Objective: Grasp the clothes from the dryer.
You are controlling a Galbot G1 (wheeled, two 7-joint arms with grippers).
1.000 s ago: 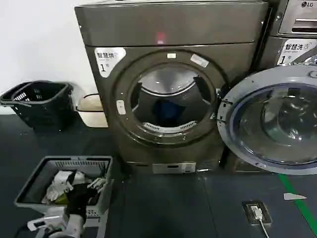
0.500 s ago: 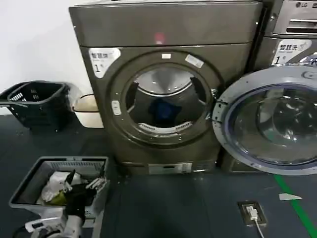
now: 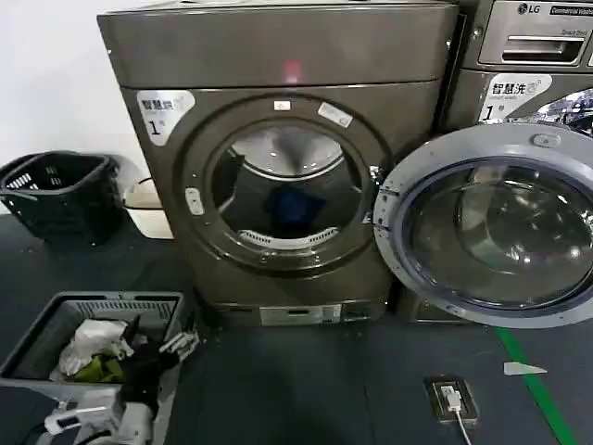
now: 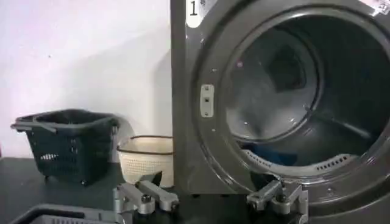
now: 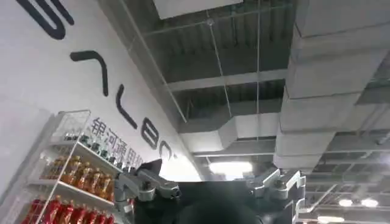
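Standing at the middle of the head view, the dryer (image 3: pixel 278 167) has its glass door (image 3: pixel 491 227) swung fully open to 3 o'clock, leaving the round drum mouth clear. Inside, the clothes (image 3: pixel 295 206), a small dark blue bundle, lie low in the drum near its centre, well back from the rim; in the left wrist view the same blue fabric (image 4: pixel 271 153) shows just behind the lower lip of the drum mouth. The left gripper (image 3: pixel 153 357) sits down at 7 o'clock in the head view, over the grey basket (image 3: pixel 56 324) that holds a white and green laundry heap (image 3: pixel 91 348), well apart from the dryer. Its fingers (image 4: pixel 149 198) are spread apart with nothing between them, pointing toward the drum opening. The right gripper (image 5: pixel 210 185) points up at a ceiling, its fingers (image 5: pixel 146 182) likewise apart and empty. A black basket (image 3: pixel 60 190) and a cream basket (image 3: pixel 148 206) stand at 9 o'clock beside the dryer.
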